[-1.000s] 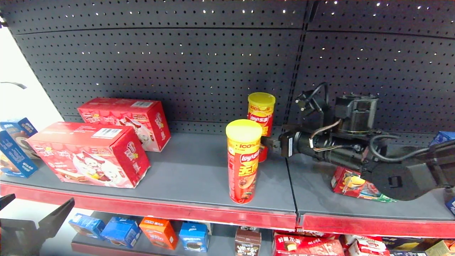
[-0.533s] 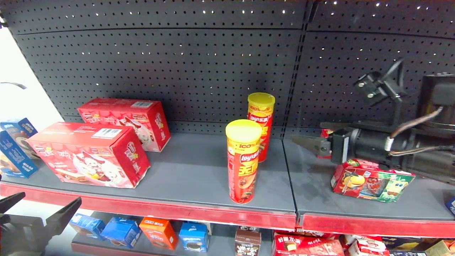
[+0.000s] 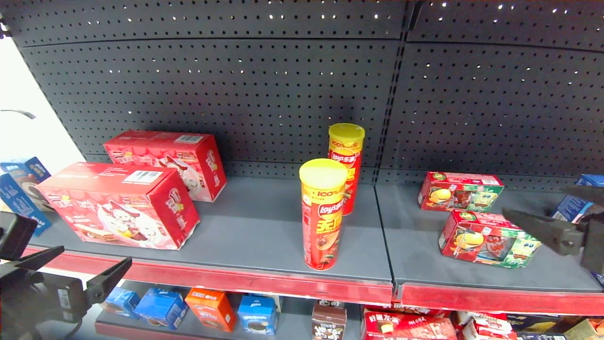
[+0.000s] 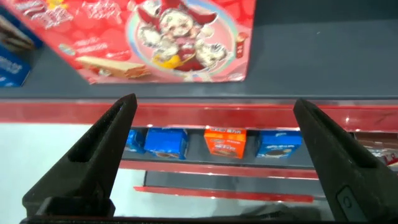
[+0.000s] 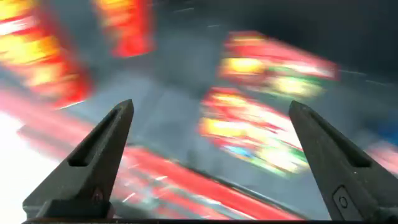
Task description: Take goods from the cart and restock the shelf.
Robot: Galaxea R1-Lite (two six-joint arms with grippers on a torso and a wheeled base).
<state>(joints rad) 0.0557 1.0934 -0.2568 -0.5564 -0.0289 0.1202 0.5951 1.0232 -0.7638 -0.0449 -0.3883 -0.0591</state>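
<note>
Pulled back toward the robot's right, the right end effector [image 3: 533, 200] has left the rear chip can [image 3: 347, 160], which it was touching or almost touching a second ago. It now shows at the right edge of the head view, over the right bay of the shelf [image 3: 264, 222], with its jaws spread and nothing between them. Its arm no longer covers the small boxes there. The left end effector [image 3: 94, 255] has shifted slightly at the lower left. It is also spread wide and empty, low in front of the shelf's red front rail [image 3: 236, 278].

A dark perforated back panel [image 3: 283, 94] stands behind the grey shelf. On the left bay lie two large red wafer boxes. The front wafer box [image 3: 118, 205] is near the rail, and the rear wafer box [image 3: 165, 156] is behind it, against the panel.

Near the bay divider stand two upright chip cans with yellow lids. The front chip can [image 3: 323, 215] is close to the rail, and the rear chip can is just behind it by the panel.

On the right bay are two small red-and-green boxes, the front small box [image 3: 488, 238] and the rear small box [image 3: 457, 191]. Blue boxes [image 3: 21, 189] sit at the shelf's far left end.

On the lower shelf, an orange box [image 3: 211, 308] stands between blue cookie boxes [image 3: 160, 307].
</note>
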